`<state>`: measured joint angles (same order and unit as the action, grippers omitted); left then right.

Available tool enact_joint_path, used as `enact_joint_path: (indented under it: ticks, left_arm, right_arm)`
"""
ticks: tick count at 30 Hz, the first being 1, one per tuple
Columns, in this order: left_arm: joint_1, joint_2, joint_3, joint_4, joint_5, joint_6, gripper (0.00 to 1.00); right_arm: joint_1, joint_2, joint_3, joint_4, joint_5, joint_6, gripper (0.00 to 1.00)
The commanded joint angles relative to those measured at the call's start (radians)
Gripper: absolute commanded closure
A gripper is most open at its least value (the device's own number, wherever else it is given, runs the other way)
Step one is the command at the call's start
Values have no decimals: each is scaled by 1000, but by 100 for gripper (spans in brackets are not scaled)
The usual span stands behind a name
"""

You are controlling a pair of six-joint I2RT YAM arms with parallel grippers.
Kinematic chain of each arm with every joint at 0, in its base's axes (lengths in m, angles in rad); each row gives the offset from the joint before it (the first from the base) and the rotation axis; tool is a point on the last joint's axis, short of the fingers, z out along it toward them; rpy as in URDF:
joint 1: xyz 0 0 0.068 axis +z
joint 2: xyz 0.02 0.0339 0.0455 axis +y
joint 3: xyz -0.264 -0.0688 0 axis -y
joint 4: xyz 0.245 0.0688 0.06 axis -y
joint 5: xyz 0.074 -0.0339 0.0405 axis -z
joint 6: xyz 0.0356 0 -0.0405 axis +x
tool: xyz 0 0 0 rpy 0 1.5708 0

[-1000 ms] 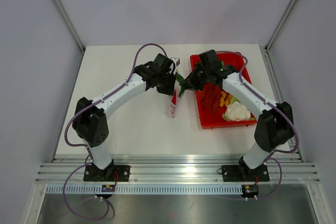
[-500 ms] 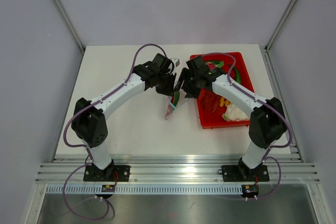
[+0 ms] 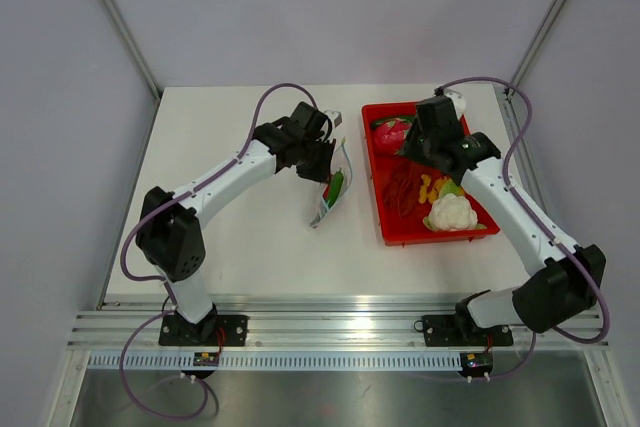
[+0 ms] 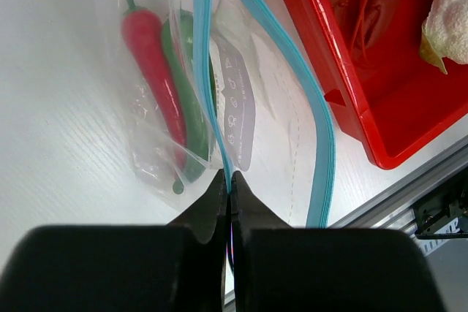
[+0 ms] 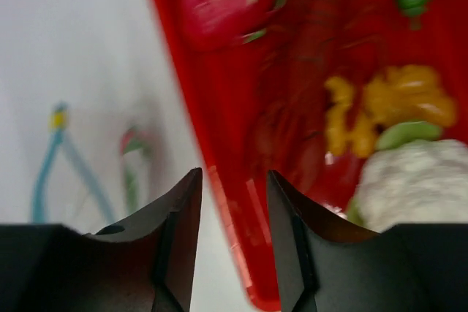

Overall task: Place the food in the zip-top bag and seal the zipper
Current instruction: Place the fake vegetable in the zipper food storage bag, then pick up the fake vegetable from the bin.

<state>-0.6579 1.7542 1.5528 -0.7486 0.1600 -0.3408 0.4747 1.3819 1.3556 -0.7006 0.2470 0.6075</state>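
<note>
Zipper (image 4: 207,93) pinched by outstretched left end effector (image 4: 229,180)

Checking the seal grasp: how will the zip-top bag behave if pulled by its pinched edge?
Probably floppy: the zip-top bag is thin crinkled film, pinched by the left gripper. The food inside may slide; the gaping zipper could twist.
</note>
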Motion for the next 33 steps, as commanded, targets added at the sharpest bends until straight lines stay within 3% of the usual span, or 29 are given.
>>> enact_joint_path:
  ticks: [1,3,10,18,27,33]
  left_arm:
    - [1,-41,20,23,-11,-12,100]
    - [1,-44,15,28,12,-18,100]
    - [1,-55,-3,35,7,-26,100]
    - [0,-62,-8,23,33,-21,100]
    - [0,-59,-22,23,35,-15,100]
    - [0,-48,-33,40,39,-27,100]
  right_arm:
    - [-135,49,-56,-33,182,-121,53]
    - [-189,100,-90,33,286,-170,50]
    - [-356,351,22,93,241,-143,45]
    - [-403,575,163,98,287,-193,48]
    - [-415,703,246,184,285,-288,39]
    - [-418,749,240,216,285,-307,48]
